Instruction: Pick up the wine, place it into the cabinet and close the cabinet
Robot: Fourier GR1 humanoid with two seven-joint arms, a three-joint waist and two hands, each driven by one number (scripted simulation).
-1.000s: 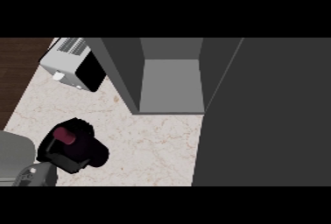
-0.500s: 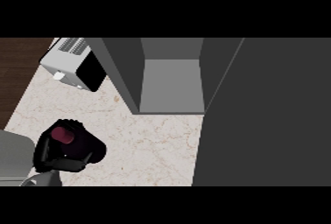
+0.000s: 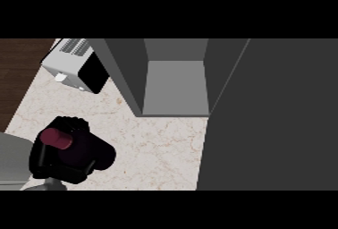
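- Wine bottle (image 3: 58, 138), dark with a maroon round top, sits low at the view's left, above the marbled cream bench (image 3: 158, 147), with its top, neck and much of its body showing.
- Black left hand (image 3: 76, 154) is wrapped round the bottle, its fingers (image 3: 69, 123) curled over the far side and leaving most of the body in view.
- Grey forearm (image 3: 13, 159) comes in from the lower left edge behind that hand.
- Grey open cabinet (image 3: 173, 87) stands up and to the right of the bottle, well apart from it, its inner shelf bare.
- Dark grey cabinet door (image 3: 277, 116) fills the right side.
- White-and-black toaster (image 3: 76, 67) stands at the upper left, beside the cabinet's left wall.
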